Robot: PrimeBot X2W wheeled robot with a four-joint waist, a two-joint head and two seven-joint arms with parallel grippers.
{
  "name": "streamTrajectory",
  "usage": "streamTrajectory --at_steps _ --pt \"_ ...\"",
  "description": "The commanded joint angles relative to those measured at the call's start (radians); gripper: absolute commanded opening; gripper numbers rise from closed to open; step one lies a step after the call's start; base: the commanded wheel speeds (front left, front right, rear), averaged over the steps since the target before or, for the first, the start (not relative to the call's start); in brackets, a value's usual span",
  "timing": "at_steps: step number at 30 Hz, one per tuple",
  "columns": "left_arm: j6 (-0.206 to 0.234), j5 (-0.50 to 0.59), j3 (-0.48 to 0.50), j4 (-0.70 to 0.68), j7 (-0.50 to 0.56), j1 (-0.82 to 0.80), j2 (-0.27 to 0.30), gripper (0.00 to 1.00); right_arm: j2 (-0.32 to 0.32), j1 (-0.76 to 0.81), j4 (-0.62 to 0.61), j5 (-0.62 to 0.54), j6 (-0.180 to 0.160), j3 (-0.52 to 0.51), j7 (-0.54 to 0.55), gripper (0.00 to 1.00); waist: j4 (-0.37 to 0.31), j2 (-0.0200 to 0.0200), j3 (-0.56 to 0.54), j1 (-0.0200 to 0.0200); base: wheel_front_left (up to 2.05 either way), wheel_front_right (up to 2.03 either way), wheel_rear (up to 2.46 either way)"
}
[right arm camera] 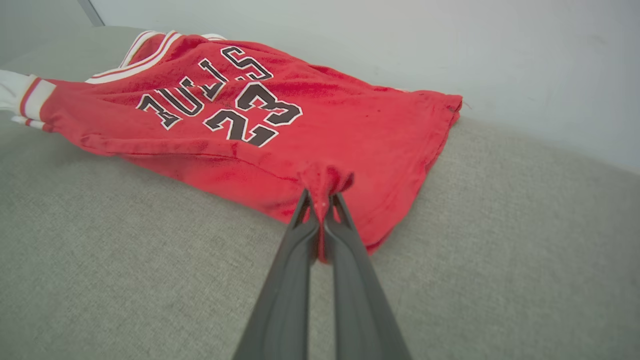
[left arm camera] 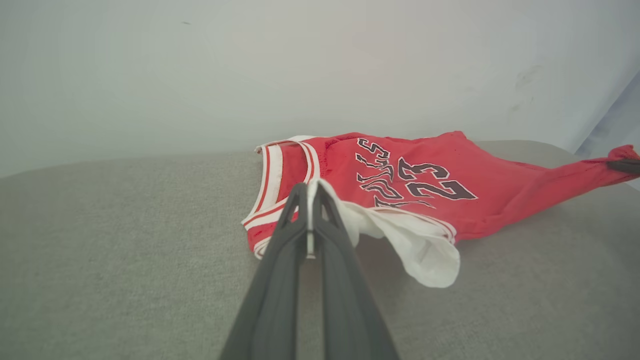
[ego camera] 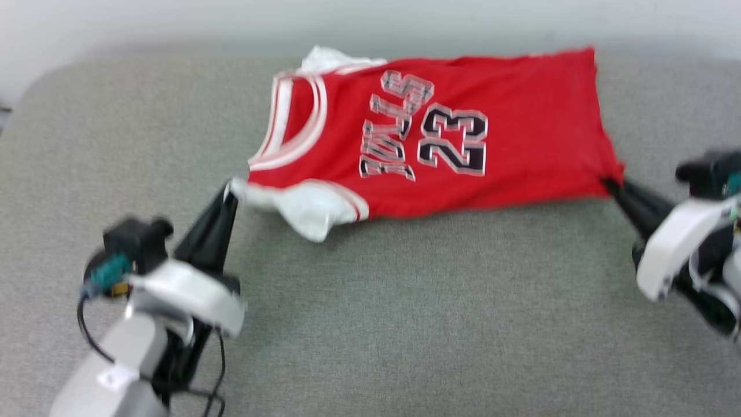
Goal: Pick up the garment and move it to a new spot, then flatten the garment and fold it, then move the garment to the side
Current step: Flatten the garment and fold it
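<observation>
**Jersey lies lengthwise along the far edge, pinched at both near corners**

The garment (ego camera: 521,127) lies front side up on the grey fabric surface (ego camera: 405,307), close to its far edge and just below the pale wall (ego camera: 173,23). Its long axis runs across the surface from side to side. The striped neckline (ego camera: 289,124) points toward the robot's left and the hem toward its right. The black lettering and the number "23" (ego camera: 454,142) are turned sideways in the head view, with their tops toward the neckline.

The left gripper (ego camera: 230,194) sits at the garment's near left corner. Its fingers are pressed together on the edge of the near white sleeve (ego camera: 310,214). In the left wrist view a thin strip of white cloth shows between the two fingers, and the rest of the sleeve hangs loose and crumpled to one side. The far white sleeve (ego camera: 330,58) is bunched up beyond the neckline, next to the wall.

The right gripper (ego camera: 611,185) is at the near right corner. Its fingers are clamped on a small tuft of red cloth at the hem, and the cloth is drawn out to a point there. In the right wrist view the fabric puckers where it is pinched. The near edge of the garment stretches between the two grips, and the red body shows shallow creases.
</observation>
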Motion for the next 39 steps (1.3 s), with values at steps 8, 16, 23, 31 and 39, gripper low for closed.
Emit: streamTrajectory --at_steps 8,16,23,31,39 --pt "0.023 -0.054 -0.02 -0.062 0.006 0.286 0.016 0.0 -0.047 0.26 -0.048 0.023 -0.001 -0.025 -0.025 0.0 0.023 -0.0001 -0.138 0.0003 0.0 0.0 0.0" --pt "0.034 -0.135 -0.054 -0.128 0.055 0.492 0.027 0.0 -0.064 0.507 -0.103 0.036 -0.001 -0.106 -0.012 0.0 0.029 -0.0001 -0.217 0.0003 0.0 0.0 0.0" --pt "0.027 -0.205 -0.068 -0.215 0.113 0.635 0.079 0.0 -0.072 0.691 -0.158 0.025 -0.001 -0.209 0.014 0.0 0.03 -0.0001 -0.241 0.0003 0.0 0.0 0.0" --pt "0.065 -0.196 -0.071 -0.261 0.124 0.663 0.098 0.0 -0.042 0.829 -0.236 -0.024 -0.001 -0.337 0.08 0.0 0.03 -0.0001 -0.224 0.0003 0.0 0.0 0.0" --pt "0.049 -0.14 -0.068 -0.241 0.112 0.541 0.088 0.0 0.012 0.84 -0.32 -0.085 -0.001 -0.456 0.131 0.0 0.022 -0.0001 -0.199 0.0003 0.0 0.0 0.0"
